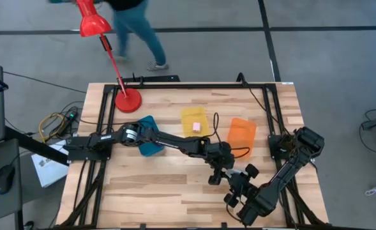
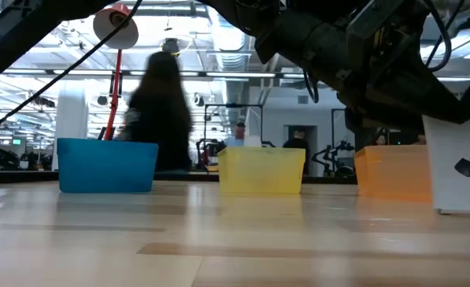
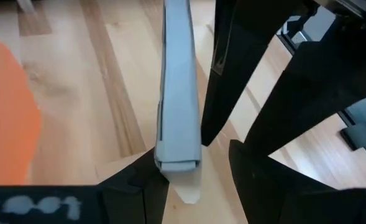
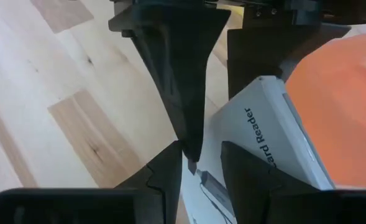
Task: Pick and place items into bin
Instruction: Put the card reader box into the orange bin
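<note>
The white flat card box printed "Card Reader" [image 4: 263,130] stands on edge near the orange bin [image 1: 242,133]. In the left wrist view the box [image 3: 179,93] shows edge-on, and the low view has it [image 2: 458,171] at the right with its black mark. From above, both grippers cover it. My left gripper [image 1: 221,167] [image 3: 194,152] is open, its fingers standing either side of the box's end. My right gripper [image 1: 233,182] [image 4: 202,163] is part open by the box. A pale pink speck [image 1: 194,126] lies in the yellow bin [image 1: 193,115]. I cannot make out the cord. My left gripper has one finger [image 3: 148,180] against the box's end [image 3: 170,160]; a gap shows between the box and the other finger. My right gripper has its two fingers by the box's face, coming from the table's near side. One finger [image 3: 223,81] lies along the box's face. The box is tilted.
Three bins stand in a row across the table's middle: blue [image 1: 150,137], yellow and orange. A red lamp's base [image 1: 127,100] sits at the far left. A person walks beyond the far edge [image 1: 136,25]. Bare wood lies toward the near left [image 1: 143,191].
</note>
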`<state>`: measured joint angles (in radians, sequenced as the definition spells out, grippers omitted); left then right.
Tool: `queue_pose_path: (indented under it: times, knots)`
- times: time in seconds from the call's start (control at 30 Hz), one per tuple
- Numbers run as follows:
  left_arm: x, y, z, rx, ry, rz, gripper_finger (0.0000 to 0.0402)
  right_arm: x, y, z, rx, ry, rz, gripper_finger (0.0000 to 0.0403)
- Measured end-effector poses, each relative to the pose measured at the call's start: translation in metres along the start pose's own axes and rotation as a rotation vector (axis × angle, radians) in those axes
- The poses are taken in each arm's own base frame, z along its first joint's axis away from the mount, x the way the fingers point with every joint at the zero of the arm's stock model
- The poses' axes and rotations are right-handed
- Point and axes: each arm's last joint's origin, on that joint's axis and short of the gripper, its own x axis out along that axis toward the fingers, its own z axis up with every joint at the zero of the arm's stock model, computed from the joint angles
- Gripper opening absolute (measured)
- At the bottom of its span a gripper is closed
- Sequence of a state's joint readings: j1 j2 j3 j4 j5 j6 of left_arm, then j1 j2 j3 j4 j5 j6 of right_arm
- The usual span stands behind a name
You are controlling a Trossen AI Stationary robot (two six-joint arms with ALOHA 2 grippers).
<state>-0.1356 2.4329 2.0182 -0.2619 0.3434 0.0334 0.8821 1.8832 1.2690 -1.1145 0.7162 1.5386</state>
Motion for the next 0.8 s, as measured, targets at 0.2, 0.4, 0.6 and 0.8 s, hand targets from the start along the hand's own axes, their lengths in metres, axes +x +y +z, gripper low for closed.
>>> queue_pose_path:
  times: [0.2,0.4,0.6,0.8]
  knots:
    - [0.000,0.001,0.000,0.029,0.001,0.015,0.0152,0.002,0.000,0.002,0.007,0.004,-0.001,0.0107]
    - [0.000,0.001,0.000,0.049,0.002,0.017,0.0090,-0.002,0.002,0.002,0.010,0.004,0.013,0.0107]
    - [-0.003,-0.001,0.004,0.053,-0.007,0.019,0.0022,-0.016,0.006,0.009,-0.003,0.023,0.025,0.0107]
    - [-0.008,-0.001,0.010,0.060,-0.024,0.058,0.0034,-0.049,0.004,0.021,-0.073,0.004,0.011,0.0107]
